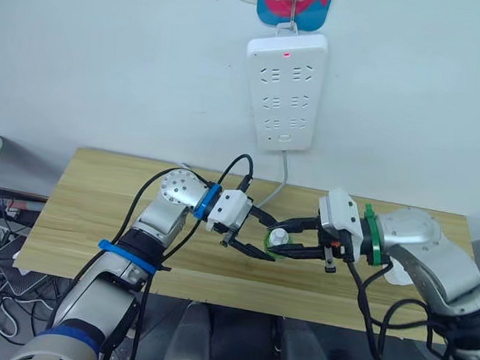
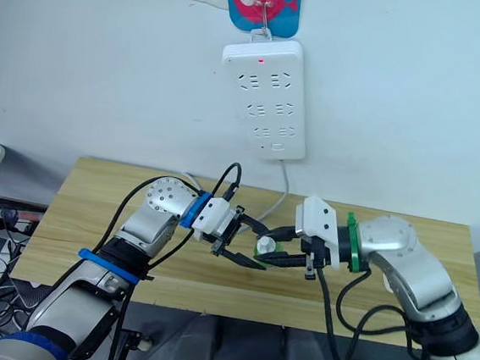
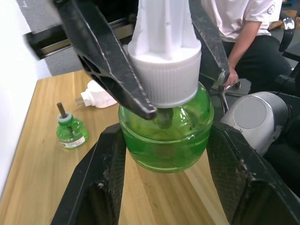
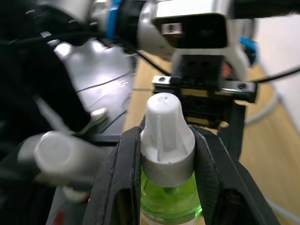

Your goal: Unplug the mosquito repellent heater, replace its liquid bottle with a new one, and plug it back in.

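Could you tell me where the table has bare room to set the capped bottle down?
The wooden table is bare along its left end, behind the left arm. It is crowded mid-table, where both grippers hold the capped green bottle. The heater and an uncapped bottle lie towards the right end.

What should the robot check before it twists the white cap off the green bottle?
1. Left pincer grips the green bottle by its body: ok.
2. Right pincer clamps the white cap: ok.
3. Cap already loosened: cannot tell.
4. Heater unplugged, lying on the table: ok.
5. Uncapped bottle stands upright, apart from both pincers: ok.
6. Power strip on the wall has free sockets: ok.
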`<state>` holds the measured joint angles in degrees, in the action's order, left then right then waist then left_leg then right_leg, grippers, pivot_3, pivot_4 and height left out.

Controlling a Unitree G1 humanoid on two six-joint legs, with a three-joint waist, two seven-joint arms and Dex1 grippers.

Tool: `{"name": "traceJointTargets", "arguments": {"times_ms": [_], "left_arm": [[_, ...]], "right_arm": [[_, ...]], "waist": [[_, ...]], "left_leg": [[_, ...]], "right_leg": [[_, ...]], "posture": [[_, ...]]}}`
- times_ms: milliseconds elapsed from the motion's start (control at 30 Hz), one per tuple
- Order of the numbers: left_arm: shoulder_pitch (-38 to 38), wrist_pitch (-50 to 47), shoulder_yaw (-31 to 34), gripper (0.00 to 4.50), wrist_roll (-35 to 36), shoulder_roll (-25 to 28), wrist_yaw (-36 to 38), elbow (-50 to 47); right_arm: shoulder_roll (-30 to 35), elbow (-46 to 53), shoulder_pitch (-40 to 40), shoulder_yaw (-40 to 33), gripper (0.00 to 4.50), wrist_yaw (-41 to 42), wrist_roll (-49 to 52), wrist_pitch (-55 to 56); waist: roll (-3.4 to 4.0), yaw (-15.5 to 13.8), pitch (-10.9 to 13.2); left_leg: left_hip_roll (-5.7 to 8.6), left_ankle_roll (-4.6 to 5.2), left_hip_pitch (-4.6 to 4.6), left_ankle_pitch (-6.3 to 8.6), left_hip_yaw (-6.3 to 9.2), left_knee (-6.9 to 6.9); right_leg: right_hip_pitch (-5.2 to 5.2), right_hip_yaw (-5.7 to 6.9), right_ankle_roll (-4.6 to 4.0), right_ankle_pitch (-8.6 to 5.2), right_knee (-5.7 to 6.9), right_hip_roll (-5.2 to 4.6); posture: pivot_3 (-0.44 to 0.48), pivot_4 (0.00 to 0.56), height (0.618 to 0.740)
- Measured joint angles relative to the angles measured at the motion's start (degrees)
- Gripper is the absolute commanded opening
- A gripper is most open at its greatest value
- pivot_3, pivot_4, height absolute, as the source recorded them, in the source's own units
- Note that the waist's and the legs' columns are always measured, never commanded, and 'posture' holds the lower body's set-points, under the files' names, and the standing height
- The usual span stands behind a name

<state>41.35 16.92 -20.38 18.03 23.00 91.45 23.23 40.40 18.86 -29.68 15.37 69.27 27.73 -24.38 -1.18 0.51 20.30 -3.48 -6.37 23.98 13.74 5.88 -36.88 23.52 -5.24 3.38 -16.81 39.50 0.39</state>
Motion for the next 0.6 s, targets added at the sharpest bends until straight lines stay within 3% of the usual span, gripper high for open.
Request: {"name": "traceJointTargets", "arguments": {"times_ms": [233, 433, 600], "left_arm": [[-0.44, -0.46, -0.25, 2.17, -1.48, -0.75, 0.16, 0.06], [-1.2, -3.13, 1.71, 2.17, -2.7, -0.73, -4.14, 0.44], [-1.58, -4.72, 2.88, 2.17, -3.58, -1.72, -8.38, 0.67]], "right_arm": [[1.91, 1.7, 0.98, -4.99, 4.33, -0.19, 3.75, -4.55], [5.95, 15.16, 16.4, -19.99, 4.46, -11.16, 10.52, -13.66], [-2.81, 29.12, 26.51, -24.33, 4.46, -30.88, 11.26, -18.16]], "waist": [[0.0, -0.1, 0.0], [-0.01, -0.32, 0.01], [-0.01, 0.36, 0.01]], "left_leg": [[0.01, -0.05, 0.03, -0.03, 0.02, -0.03], [0.04, 0.06, 0.11, 0.04, 0.1, -0.04], [0.04, 0.05, 0.02, 0.03, 0.12, -0.06]], "right_leg": [[0.0, 0.0, 0.0, 0.0, 0.03, -0.01], [-0.01, 0.04, 0.0, 0.0, 0.02, -0.02], [-0.03, 0.01, 0.01, -0.01, 0.2, 0.0]], "posture": [[0.042, 0.324, 0.74], [0.03, 0.342, 0.74], [0.026, 0.347, 0.74]]}}
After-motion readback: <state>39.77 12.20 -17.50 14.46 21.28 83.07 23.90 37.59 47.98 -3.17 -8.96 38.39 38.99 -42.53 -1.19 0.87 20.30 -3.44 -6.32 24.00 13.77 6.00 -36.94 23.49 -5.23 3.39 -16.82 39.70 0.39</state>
